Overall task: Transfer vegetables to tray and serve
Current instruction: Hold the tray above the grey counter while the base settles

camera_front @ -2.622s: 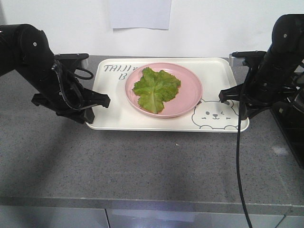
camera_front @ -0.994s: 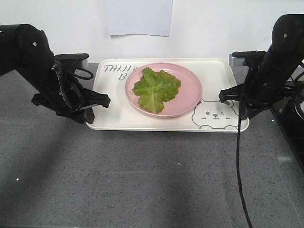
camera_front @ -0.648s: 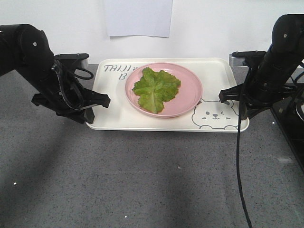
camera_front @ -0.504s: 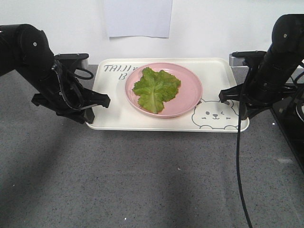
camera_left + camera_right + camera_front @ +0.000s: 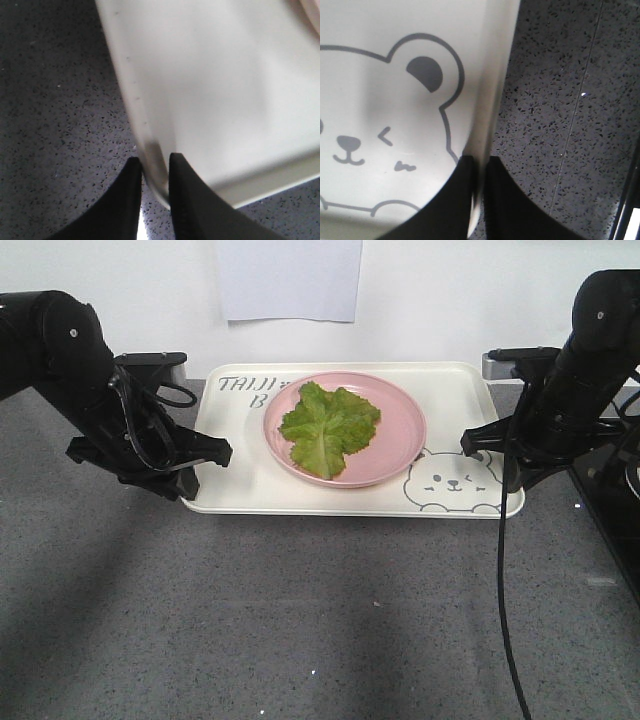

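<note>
Squarely in the middle of the scene, the lettuce leaf [image 5: 328,426] lies flat on the round pink plate [image 5: 400,430], its crinkled green edges well inside the plate's rim and its paler rib running toward the near side. The plate sits on the cream-white tray [image 5: 240,480], covering part of the grey "TAIJI B" lettering [image 5: 245,387] at the far left corner and just touching the ear of the winking bear face [image 5: 452,484] printed at the near right corner.

The tray is over a speckled dark grey countertop [image 5: 300,610]; whether it rests on it or is lifted slightly cannot be told. At the tray's left edge, the left gripper [image 5: 205,453] reaches in from the side, and the left wrist view shows its two black fingers [image 5: 187,200] pinched on the low rim near the tray's corner, one finger outside and one inside. At the right edge, the right gripper [image 5: 478,440] does the same: its fingers [image 5: 455,200] clamp the rim just beside the bear's ear.

A black cable [image 5: 503,570] hangs from the right arm and crosses in front of the tray's near right corner. On the white wall behind, a sheet of paper [image 5: 290,278] hangs above the tray.
</note>
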Controlling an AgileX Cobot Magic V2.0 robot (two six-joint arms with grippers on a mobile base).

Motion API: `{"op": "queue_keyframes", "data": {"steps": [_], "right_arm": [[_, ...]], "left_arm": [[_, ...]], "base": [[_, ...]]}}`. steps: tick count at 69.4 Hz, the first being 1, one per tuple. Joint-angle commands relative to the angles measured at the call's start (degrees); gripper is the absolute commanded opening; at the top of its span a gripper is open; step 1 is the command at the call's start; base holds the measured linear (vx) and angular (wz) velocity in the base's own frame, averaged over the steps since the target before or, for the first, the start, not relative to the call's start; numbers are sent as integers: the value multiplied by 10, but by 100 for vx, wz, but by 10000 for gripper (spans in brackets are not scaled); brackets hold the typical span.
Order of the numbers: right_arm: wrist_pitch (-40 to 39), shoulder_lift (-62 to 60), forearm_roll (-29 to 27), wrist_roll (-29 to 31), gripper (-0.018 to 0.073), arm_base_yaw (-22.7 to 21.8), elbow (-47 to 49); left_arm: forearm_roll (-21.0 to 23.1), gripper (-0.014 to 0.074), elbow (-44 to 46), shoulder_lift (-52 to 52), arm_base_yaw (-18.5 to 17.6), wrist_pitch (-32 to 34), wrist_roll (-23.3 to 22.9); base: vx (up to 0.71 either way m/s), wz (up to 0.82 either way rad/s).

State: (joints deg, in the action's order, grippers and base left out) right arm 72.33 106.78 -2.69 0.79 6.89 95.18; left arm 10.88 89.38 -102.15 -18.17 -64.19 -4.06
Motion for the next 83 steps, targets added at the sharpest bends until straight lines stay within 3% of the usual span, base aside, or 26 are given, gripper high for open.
{"op": "queue_keyframes", "data": {"steps": [1,83], "right_arm": [[-4,-32,-54,22,-8,10,16],[-5,-32,-54,22,-8,10,16]], "left_arm": [[73,-8,18,32,-15,41,13],[73,-8,18,32,-15,41,13]], "base": [[2,0],[1,0]]}}
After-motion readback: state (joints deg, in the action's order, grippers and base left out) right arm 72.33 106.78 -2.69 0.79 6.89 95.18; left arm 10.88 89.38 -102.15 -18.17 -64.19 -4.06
